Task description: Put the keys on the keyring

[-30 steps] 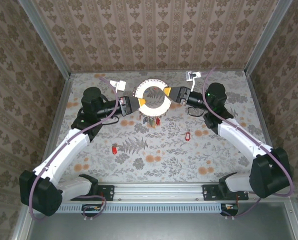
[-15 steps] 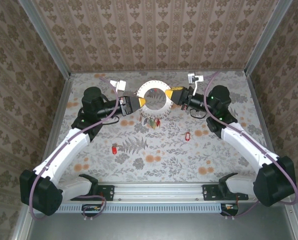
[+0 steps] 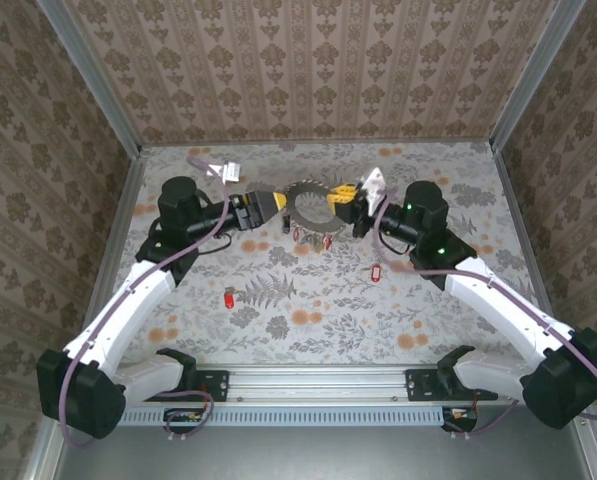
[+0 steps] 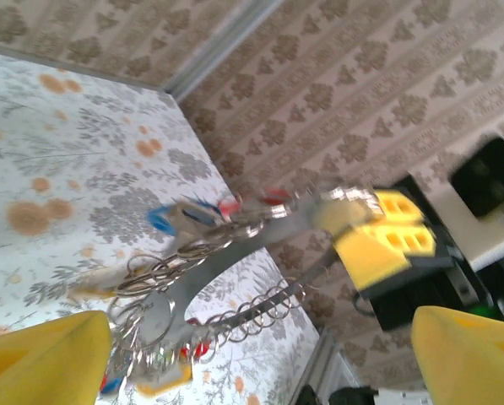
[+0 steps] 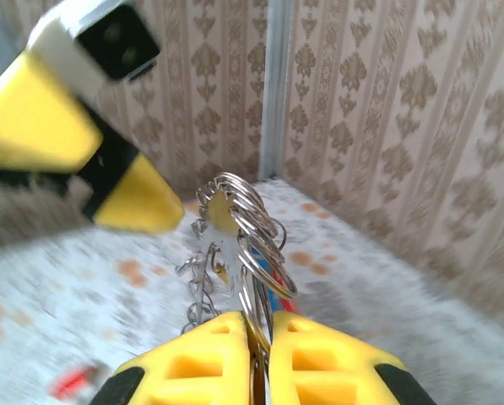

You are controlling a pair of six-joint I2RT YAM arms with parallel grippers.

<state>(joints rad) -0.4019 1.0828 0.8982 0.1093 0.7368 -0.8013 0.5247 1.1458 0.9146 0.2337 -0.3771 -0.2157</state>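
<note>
The pale toothed keyring (image 3: 315, 206) hangs tilted above the back of the table, and my right gripper (image 3: 344, 195) is shut on its right rim. In the right wrist view the ring (image 5: 224, 221) stands edge-on, pinched between the yellow fingers (image 5: 197, 359). My left gripper (image 3: 275, 203) is open at the ring's left side, its fingers apart from it. From the left wrist the ring (image 4: 264, 240) sits between wide-spread fingertips (image 4: 45, 354). Several keys (image 3: 303, 236) dangle from small wire loops under the ring: blue (image 4: 160, 221), red (image 4: 230, 206), yellow (image 4: 163, 380).
Two loose red keys lie on the floral table, one (image 3: 228, 298) at the left middle and one (image 3: 375, 270) at the right middle. Patterned walls with metal corner posts (image 3: 128, 160) close in the back and sides.
My left gripper has opened and let go of the keyring. The right gripper closed on the rim and now carries it alone. The ring tipped from flat-on to tilted and shifted slightly.
</note>
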